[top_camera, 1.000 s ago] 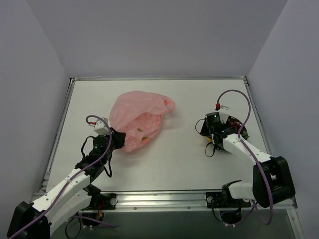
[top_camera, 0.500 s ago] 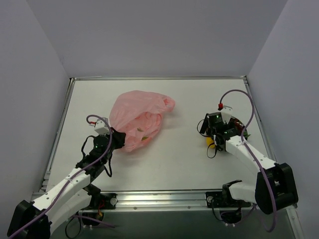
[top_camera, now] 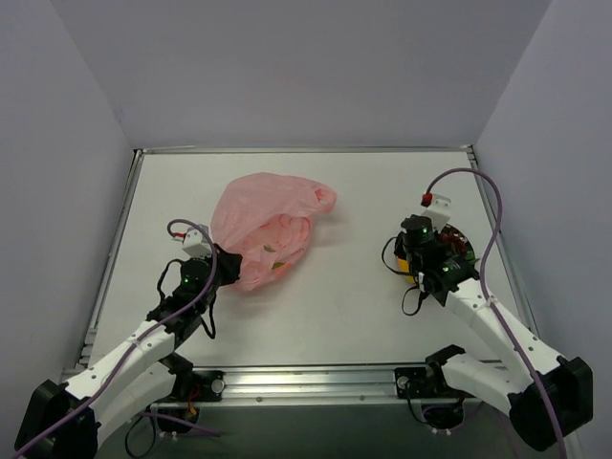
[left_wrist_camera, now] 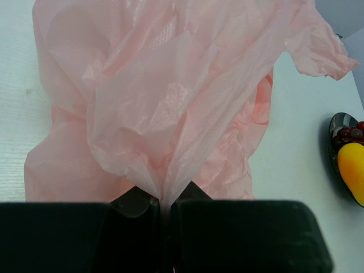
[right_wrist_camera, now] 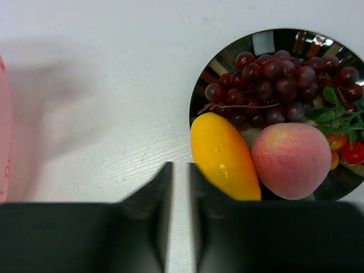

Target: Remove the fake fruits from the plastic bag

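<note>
Two grippers, two very different stories. Left gripper has its fingers pressed tight together on a fold of the plastic bag, pinching the thin pink film right at the near edge, and the film fans up and out from that pinch in crinkly layers. From above, the bag is a puffy pink heap on the left-centre of the table, with the left arm tucked in at its near-left corner. A couple of small yellowish-green bits show through the film near that end, but I can't tell what they are.

Right gripper is holding nothing. Its fingers stand just a narrow slit apart, with bare tabletop showing in the gap. It hangs over the table right beside the left rim of the plate, which is round, dark and shiny. Closest to the fingers is the yellow fruit, lying lengthwise on the plate's left side and poking slightly over the rim. Touching it on the right is the pinkish-red round fruit. Behind both sits the grape bunch, dark purple, filling the far half of the plate. Squeezed in at the far right edge are the red-orange pieces with green leaves. Plate and bag are well apart, on opposite sides of the table.
</note>
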`<state>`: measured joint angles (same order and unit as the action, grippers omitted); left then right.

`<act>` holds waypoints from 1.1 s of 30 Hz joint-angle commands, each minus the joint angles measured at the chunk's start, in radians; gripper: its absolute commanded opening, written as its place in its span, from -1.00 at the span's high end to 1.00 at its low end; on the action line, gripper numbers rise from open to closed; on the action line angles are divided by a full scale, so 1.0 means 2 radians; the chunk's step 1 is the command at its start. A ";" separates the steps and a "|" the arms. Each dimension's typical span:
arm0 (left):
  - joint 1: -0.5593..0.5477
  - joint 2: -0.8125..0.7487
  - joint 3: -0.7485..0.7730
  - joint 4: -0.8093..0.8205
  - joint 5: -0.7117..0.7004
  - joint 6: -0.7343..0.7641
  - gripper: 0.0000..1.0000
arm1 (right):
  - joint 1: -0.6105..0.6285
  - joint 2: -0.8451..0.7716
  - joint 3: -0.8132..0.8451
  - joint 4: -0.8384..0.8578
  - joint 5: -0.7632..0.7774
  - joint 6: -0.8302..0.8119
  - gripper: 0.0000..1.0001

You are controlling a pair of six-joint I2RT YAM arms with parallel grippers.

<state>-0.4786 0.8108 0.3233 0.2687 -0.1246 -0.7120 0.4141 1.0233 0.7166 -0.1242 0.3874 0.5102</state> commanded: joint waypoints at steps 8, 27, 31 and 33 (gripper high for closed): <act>0.002 0.066 0.051 0.063 0.021 0.014 0.95 | 0.066 -0.099 0.035 0.046 0.027 -0.019 1.00; -0.004 0.088 0.162 -0.089 -0.082 -0.006 -0.99 | 0.073 -0.098 0.022 0.100 -0.054 -0.040 0.36; -0.007 -0.022 0.198 -0.179 -0.090 0.017 -0.88 | 0.076 -0.124 0.032 0.099 -0.056 -0.032 -0.38; -0.007 -0.053 0.224 -0.242 -0.096 0.027 -0.88 | 0.076 -0.150 0.040 0.095 -0.053 -0.033 -0.99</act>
<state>-0.4850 0.7959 0.6498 -0.0216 -0.2611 -0.7025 0.5583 0.7959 0.7448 0.0334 0.2802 0.4488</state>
